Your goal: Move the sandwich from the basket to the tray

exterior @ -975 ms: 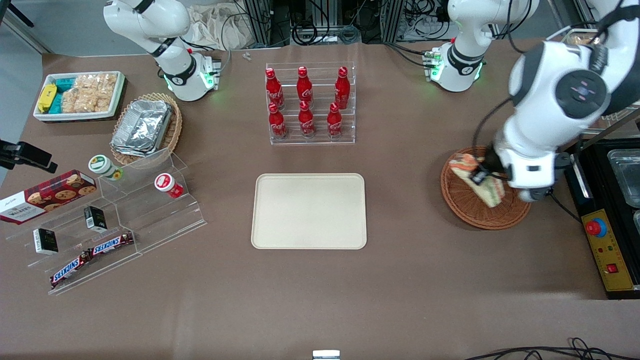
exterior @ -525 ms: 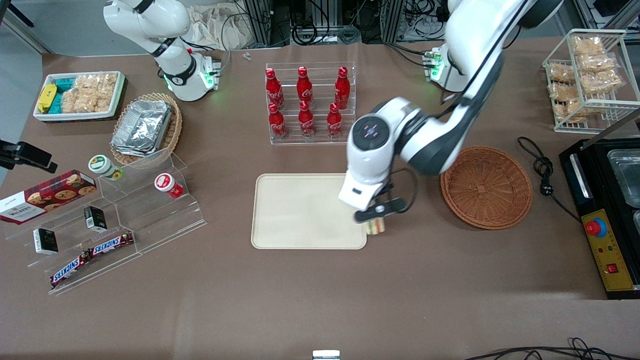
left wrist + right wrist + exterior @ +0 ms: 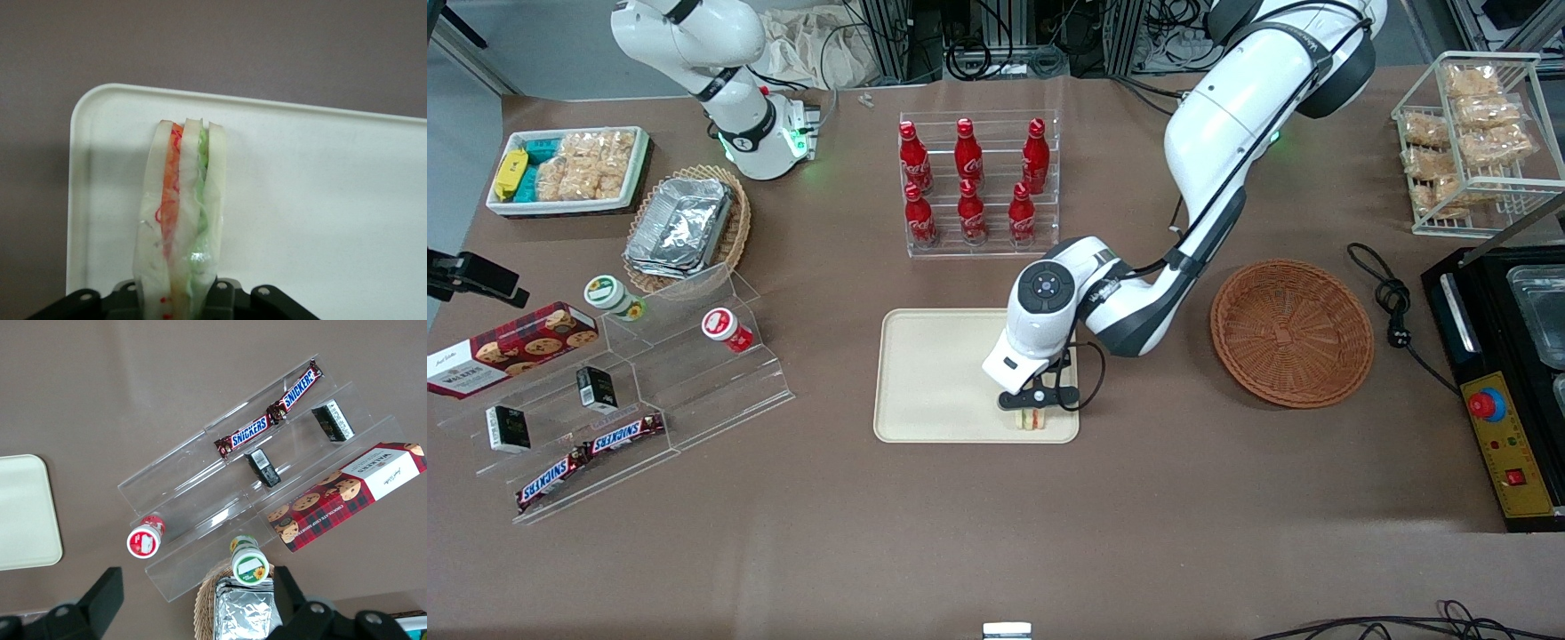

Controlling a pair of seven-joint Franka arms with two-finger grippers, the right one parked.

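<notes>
My left gripper (image 3: 1033,411) is opening around the sandwich (image 3: 1030,420), a clear-wrapped wedge of pale bread with orange, red and green filling. The sandwich is on edge over the corner of the cream tray (image 3: 943,373) nearest the front camera and the basket. In the left wrist view the sandwich (image 3: 180,213) stands between the jaws with the tray's rounded corner (image 3: 87,113) under it. I cannot tell whether it touches the tray. The round reddish-brown wicker basket (image 3: 1291,332) is empty, beside the tray toward the working arm's end.
A clear rack of red cola bottles (image 3: 976,182) stands farther from the front camera than the tray. A clear stepped stand with snack bars and cups (image 3: 631,391) lies toward the parked arm's end. A wire rack of snack packets (image 3: 1472,142) and a black appliance (image 3: 1516,373) lie toward the working arm's end.
My left gripper carried the sandwich out of the basket and across to the tray, then moved from the tray's edge to over its near corner. The basket is now empty.
</notes>
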